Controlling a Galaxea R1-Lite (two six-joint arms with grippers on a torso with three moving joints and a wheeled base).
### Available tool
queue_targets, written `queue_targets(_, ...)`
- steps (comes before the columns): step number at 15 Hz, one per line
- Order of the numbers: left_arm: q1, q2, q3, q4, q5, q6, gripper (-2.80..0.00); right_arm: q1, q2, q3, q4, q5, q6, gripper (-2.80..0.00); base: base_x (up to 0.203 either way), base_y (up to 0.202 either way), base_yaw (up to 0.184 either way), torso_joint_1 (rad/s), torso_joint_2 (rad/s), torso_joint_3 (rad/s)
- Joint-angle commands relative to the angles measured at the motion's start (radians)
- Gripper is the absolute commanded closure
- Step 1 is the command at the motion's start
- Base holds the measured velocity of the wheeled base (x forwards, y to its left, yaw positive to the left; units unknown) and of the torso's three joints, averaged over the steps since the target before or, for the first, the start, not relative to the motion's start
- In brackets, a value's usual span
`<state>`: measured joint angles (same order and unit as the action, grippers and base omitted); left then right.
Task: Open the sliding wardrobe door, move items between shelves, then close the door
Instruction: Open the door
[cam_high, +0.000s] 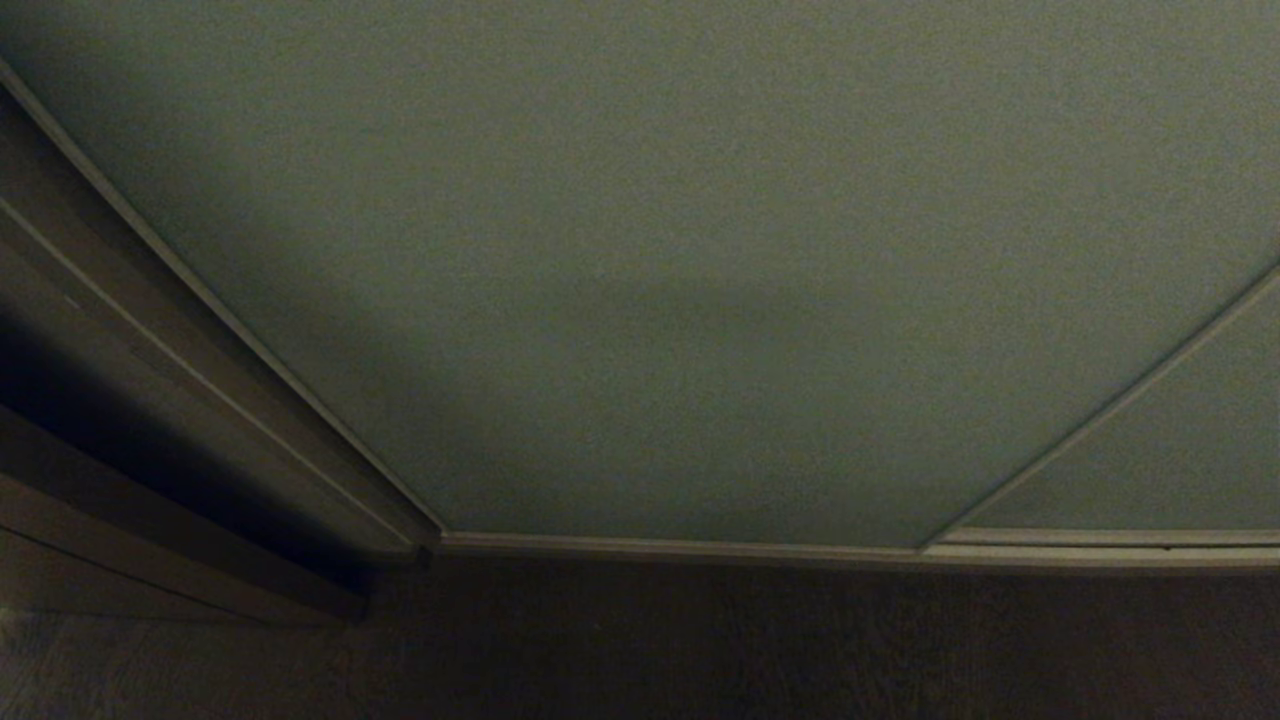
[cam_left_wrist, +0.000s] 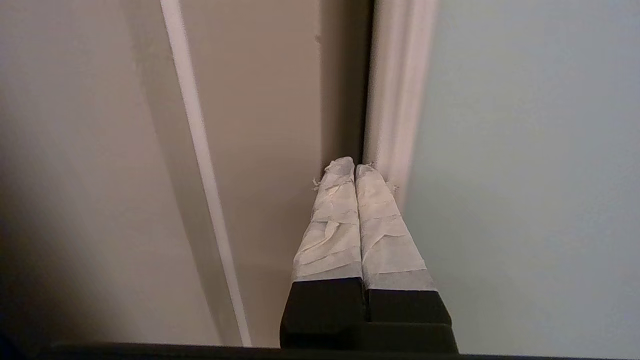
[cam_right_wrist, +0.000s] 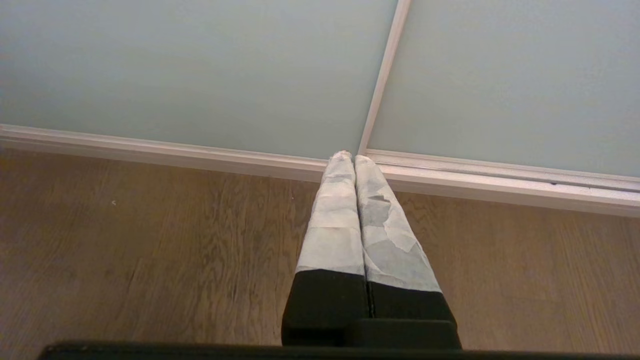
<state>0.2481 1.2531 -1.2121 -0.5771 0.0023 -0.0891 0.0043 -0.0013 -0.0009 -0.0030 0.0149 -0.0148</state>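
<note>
The sliding wardrobe door is a pale grey-green panel that fills the head view, and it is closed. In the left wrist view my left gripper is shut with nothing held, its taped tips at the dark gap beside the door's cream frame edge; I cannot tell whether they touch it. The door panel lies to one side of the fingers. My right gripper is shut and empty, hanging low over the wood floor and pointing at the door's bottom rail. The items and the shelves are hidden.
A beige side frame borders the door on the left. A second door panel overlaps at the lower right. The wood floor runs along the cream bottom rail. A beige wall panel lies beside the left gripper.
</note>
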Motion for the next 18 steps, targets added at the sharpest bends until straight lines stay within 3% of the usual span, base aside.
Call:
queue_targets(1, -0.001, 0.023, -0.028, 0.001, -0.001, -0.001, 0.00, 0.000, -0.002, 0.000, 0.000, 0.000, -0.001, 0.00, 0.000, 0.000, 0.000, 0.000, 0.00, 0.000)
queue_targets(10, -0.080, 0.027, -0.043, 0.042, -0.019, 0.008, 0.00, 0.000, -0.003, -0.001, 0.000, 0.000, -0.001, 0.00, 0.000, 0.000, 0.000, 0.000, 0.00, 0.000)
queue_targets(18, -0.079, -0.082, -0.023, 0.131, -0.018, 0.006, 0.00, 0.000, -0.002, 0.001, 0.000, 0.000, -0.001, 0.00, 0.000, 0.000, 0.000, 0.000, 0.00, 0.000)
